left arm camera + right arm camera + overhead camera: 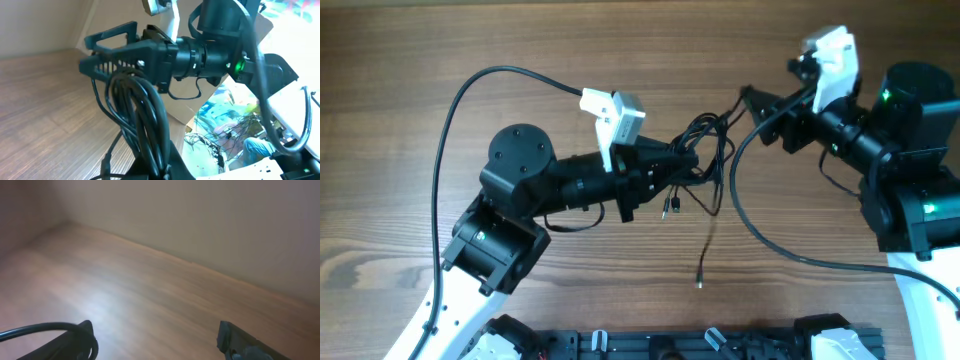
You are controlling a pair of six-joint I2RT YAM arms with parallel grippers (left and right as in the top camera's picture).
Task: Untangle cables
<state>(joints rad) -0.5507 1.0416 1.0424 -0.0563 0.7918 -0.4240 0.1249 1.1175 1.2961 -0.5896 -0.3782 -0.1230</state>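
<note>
The left end effector [688,162] is clamped shut on the cables [712,148], a bundle of thin black loops at its tip. The bundle's long axis runs up and to the right, toward the right end effector [754,100]. Two small plug ends [670,208] show just below the left fingers. One loose cord [706,245] trails toward the near edge of the wooden surface [620,60]. The right end effector stands wide open at the bundle's far end, gripping nothing.
</note>
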